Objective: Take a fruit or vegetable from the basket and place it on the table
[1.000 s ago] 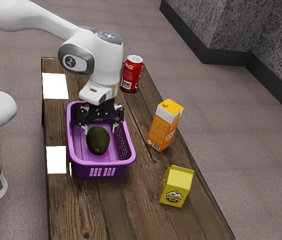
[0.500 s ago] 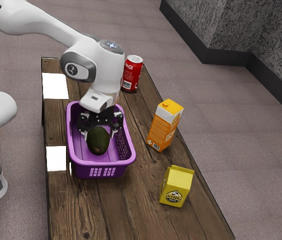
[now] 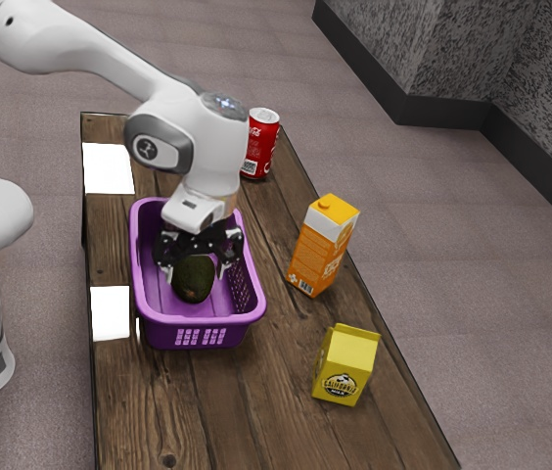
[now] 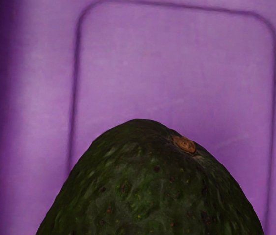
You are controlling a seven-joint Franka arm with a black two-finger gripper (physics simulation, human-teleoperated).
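Your bench carries the purple basket. Your gripper reaches down into it, fingers spread. Toward the exterior view's right of the basket you have the orange carton, then the smaller yellow carton; the red can stands beyond the basket's far end. Your avocado lies in the basket, between the open fingers.

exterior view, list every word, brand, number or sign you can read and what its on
"CALIFORNIA": on the front of the yellow carton; the smaller line under it is too small to read
Orange carton: print on its sides, too small to read
Red can: white lettering, partly hidden, not surely readable
Arm: dark badge with a pale mark, too small to read
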